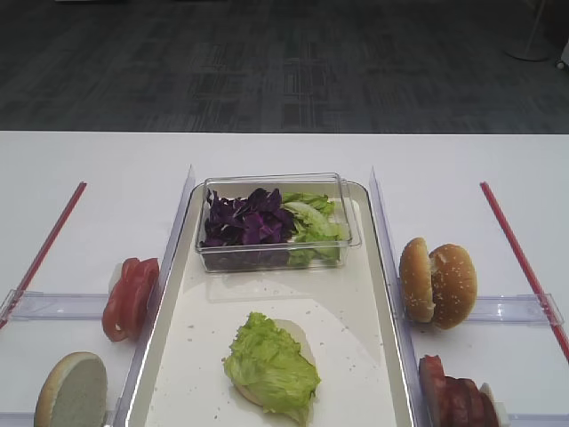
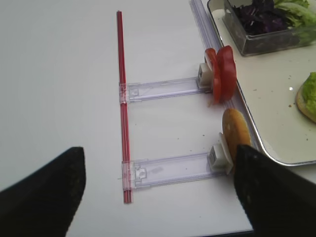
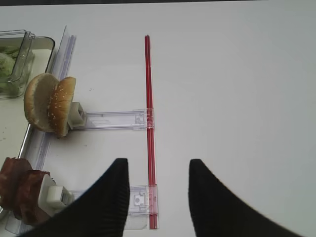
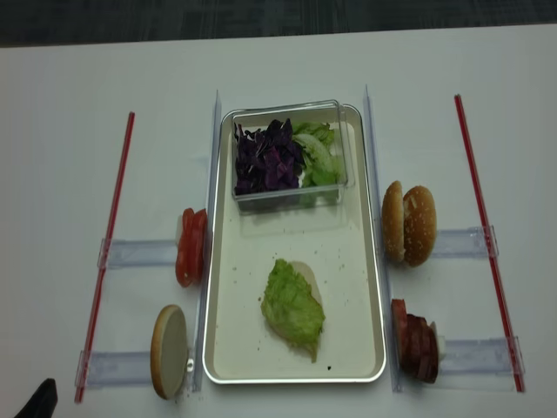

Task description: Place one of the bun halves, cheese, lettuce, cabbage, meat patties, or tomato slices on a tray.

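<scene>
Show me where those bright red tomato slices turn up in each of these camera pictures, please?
Exterior high: the tomato slices stand on edge at left, just outside the tray.
Right wrist: not in view.
Left wrist: upper right of centre, beside the tray's rim.
Exterior high (realsense): left of the tray.
Shared landmark: the left red rod, beyond the slices.

Both tools [image 3: 155, 197] [image 2: 158, 187] apparently open, empty.

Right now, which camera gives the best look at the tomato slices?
The left wrist view: the tomato slices stand close and sharp beside the tray. Both overhead views show them smaller at the tray's left edge; the right wrist view misses them entirely.
</scene>
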You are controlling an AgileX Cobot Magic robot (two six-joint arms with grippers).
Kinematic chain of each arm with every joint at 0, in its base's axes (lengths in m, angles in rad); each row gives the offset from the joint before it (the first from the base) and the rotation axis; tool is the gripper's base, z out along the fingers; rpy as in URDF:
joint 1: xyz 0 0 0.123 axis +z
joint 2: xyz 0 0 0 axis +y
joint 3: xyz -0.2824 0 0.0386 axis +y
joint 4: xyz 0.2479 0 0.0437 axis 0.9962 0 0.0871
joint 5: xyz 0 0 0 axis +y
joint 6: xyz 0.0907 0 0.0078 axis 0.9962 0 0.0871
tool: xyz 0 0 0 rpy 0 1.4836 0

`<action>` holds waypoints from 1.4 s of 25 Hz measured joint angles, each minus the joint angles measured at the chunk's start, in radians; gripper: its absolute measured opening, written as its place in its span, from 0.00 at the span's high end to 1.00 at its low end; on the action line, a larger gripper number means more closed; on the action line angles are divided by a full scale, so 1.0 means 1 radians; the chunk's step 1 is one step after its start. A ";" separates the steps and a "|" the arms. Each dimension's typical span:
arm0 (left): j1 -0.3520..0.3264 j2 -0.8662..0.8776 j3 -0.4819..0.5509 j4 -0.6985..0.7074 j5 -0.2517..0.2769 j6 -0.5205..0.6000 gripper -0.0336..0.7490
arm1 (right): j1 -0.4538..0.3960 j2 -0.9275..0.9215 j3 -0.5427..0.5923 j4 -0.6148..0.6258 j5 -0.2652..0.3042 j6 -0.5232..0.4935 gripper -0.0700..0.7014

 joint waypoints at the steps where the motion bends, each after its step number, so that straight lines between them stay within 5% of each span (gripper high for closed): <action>1: 0.000 0.000 0.000 0.000 0.000 0.000 0.24 | 0.000 0.000 0.000 0.000 0.000 0.000 0.48; 25: 0.000 0.000 0.000 0.000 0.000 0.000 0.24 | 0.000 0.000 0.000 0.000 0.002 0.000 0.83; 35: 0.000 0.000 0.000 0.000 0.000 0.000 0.24 | 0.000 0.000 0.000 -0.001 0.002 -0.005 0.86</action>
